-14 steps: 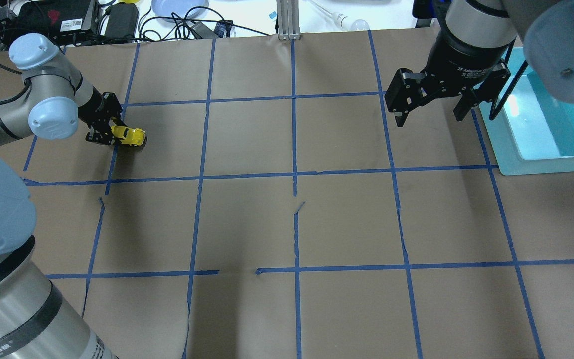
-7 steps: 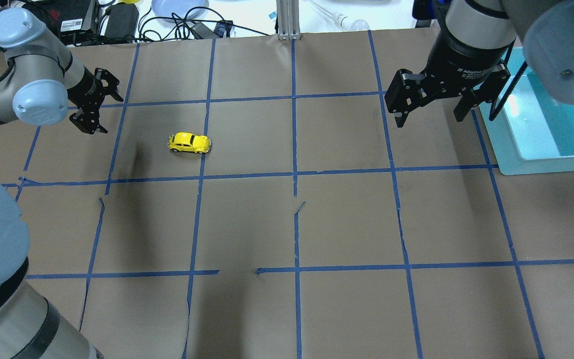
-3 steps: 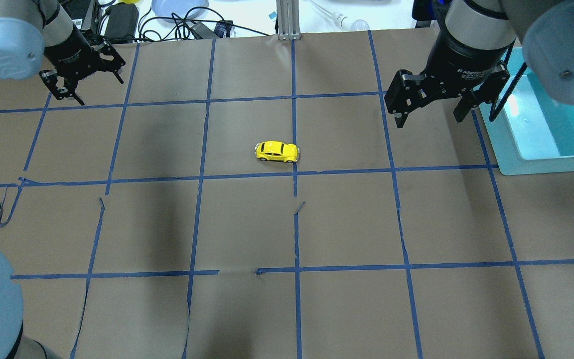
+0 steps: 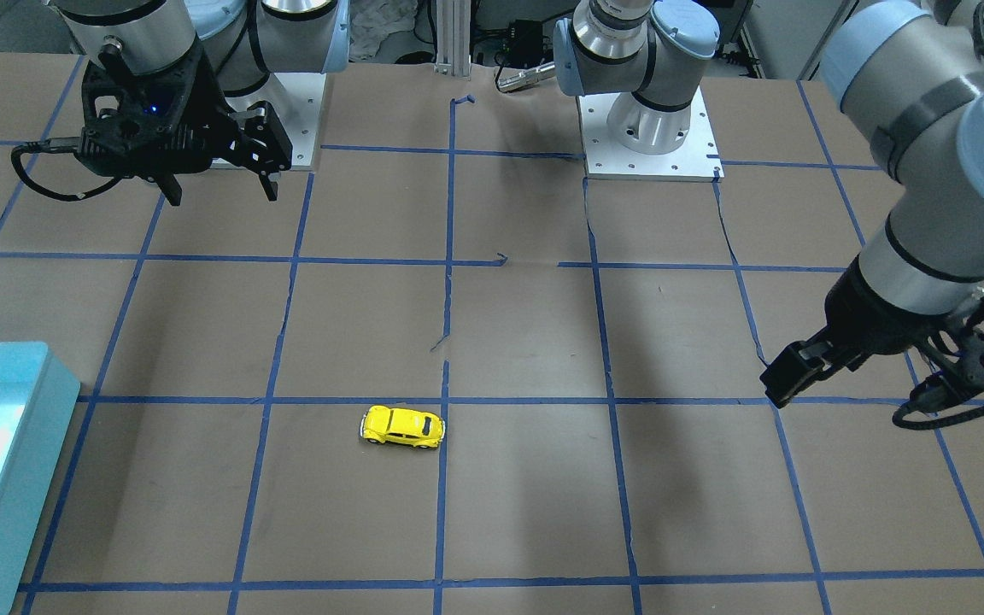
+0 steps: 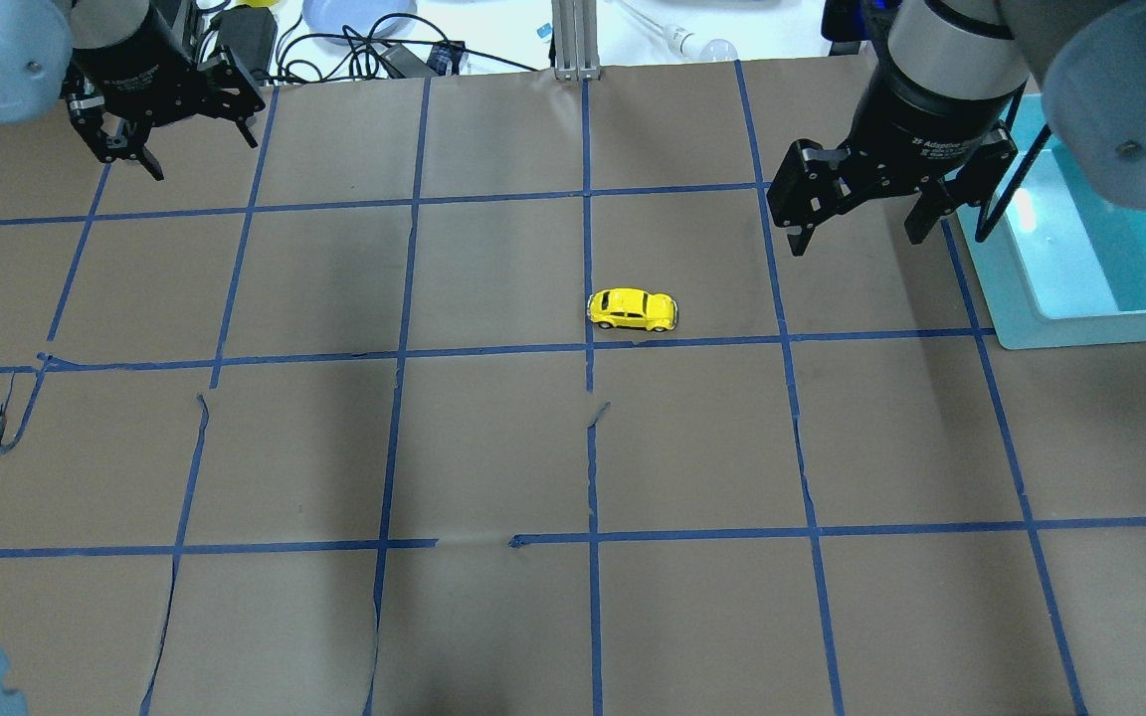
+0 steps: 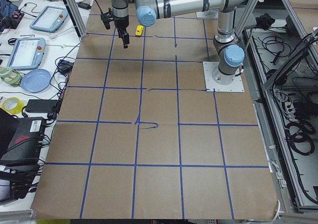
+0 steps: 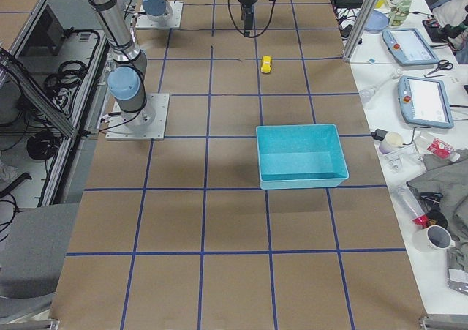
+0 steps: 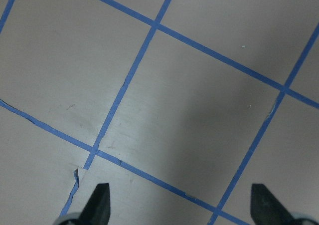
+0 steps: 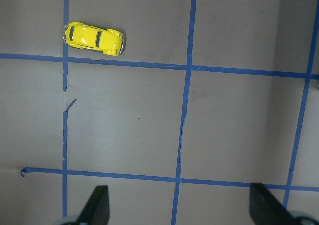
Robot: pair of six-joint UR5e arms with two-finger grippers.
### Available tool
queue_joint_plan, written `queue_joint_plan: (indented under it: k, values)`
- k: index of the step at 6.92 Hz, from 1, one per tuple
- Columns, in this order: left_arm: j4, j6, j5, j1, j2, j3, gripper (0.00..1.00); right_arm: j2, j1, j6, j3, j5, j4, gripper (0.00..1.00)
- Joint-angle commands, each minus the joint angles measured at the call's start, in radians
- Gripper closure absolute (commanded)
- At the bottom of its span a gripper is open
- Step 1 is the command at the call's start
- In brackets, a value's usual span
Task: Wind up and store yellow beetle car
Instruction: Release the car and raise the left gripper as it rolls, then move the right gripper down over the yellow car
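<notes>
- Light was bright and even, falling from overhead.
- Broad, soft-edged arm shadows darkened the brown paper (image 5: 493, 447).
- A white glare patch shone inside the teal bin (image 5: 1090, 323).
- The left wrist view looked soft, with a dim band through its middle.
- The yellow beetle car (image 9: 94, 38) showed crisp in the right wrist view.

The yellow beetle car (image 5: 633, 309) has dark windows. The table cover (image 5: 493, 447) is brown with a blue tape grid (image 5: 493, 348). The bin (image 7: 303, 181) is turquoise. The left gripper (image 5: 180, 139) and right gripper (image 5: 857, 239) are black.
</notes>
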Motion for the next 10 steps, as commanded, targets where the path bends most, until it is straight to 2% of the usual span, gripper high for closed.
queue_joint_plan:
  k: [1, 3, 5, 6, 7, 8, 10]
  values:
    - [-0.034, 0.044, 0.002, -0.009, 0.04, -0.01, 0.0, 0.001, 0.0, -0.014, -0.02, -0.005, 0.002, 0.0]
    - [-0.082, 0.245, 0.007, -0.015, 0.082, -0.062, 0.0, 0.037, -0.002, -0.097, -0.07, -0.003, -0.008, 0.0]
    - [-0.151, 0.308, 0.007, -0.015, 0.139, -0.072, 0.0, 0.147, 0.004, -0.097, -0.083, 0.017, 0.018, 0.0]
    - [-0.203, 0.327, 0.021, -0.015, 0.164, -0.078, 0.0, 0.206, 0.015, -0.109, -0.107, 0.103, 0.012, 0.0]
    - [-0.2, 0.33, 0.024, -0.015, 0.175, -0.091, 0.0, 0.265, 0.032, -0.263, -0.121, 0.104, -0.058, 0.0]
    - [-0.191, 0.353, 0.016, -0.018, 0.182, -0.102, 0.0, 0.313, 0.073, -0.427, -0.118, 0.115, -0.195, 0.0]
    - [-0.186, 0.434, 0.016, -0.053, 0.186, -0.104, 0.0, 0.422, 0.192, -0.616, -0.094, 0.106, -0.354, 0.0]
